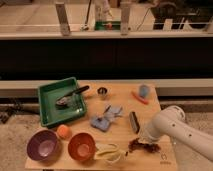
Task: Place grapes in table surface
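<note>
The grapes (143,146), a dark reddish-brown lumpy bunch, sit low over the front right of the light tan table surface (122,97), near its small dark logo (165,161). My gripper (144,138) is at the end of the white arm (172,127), which reaches in from the right. It is directly over the grapes and partly hides them. I cannot tell whether the grapes rest on the wood or are held.
An orange bowl (81,146), a purple bowl (44,145) and an orange fruit (63,131) are at the front left. A banana (110,151) lies left of the grapes. Also here are a green tray (60,102), blue cloth (106,119), dark block (134,121), carrot stick (140,97) and blue cup (144,90).
</note>
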You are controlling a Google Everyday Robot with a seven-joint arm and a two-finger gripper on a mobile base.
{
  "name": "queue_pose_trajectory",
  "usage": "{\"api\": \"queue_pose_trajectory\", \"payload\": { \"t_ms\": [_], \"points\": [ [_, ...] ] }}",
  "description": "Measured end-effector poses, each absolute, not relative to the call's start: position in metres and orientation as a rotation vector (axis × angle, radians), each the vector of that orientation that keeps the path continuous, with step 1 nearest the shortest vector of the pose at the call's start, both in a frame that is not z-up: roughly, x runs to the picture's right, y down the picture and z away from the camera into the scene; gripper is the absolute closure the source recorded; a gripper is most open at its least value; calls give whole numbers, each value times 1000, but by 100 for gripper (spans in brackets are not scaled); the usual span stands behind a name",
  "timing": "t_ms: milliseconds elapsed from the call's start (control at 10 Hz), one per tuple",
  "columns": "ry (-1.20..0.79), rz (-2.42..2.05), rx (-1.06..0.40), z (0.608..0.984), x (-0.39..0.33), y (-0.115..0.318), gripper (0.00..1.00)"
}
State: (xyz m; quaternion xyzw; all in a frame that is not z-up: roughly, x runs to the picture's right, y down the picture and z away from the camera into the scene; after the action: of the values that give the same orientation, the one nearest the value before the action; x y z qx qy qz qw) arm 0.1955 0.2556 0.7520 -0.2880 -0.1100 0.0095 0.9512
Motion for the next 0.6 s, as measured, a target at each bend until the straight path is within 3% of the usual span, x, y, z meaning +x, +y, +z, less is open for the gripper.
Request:
{"api": "queue_pose_trajectory", "payload": {
  "t_ms": [600],
  "points": [
    [-223, 29, -573, 750, 193, 254, 92]
  ]
}}
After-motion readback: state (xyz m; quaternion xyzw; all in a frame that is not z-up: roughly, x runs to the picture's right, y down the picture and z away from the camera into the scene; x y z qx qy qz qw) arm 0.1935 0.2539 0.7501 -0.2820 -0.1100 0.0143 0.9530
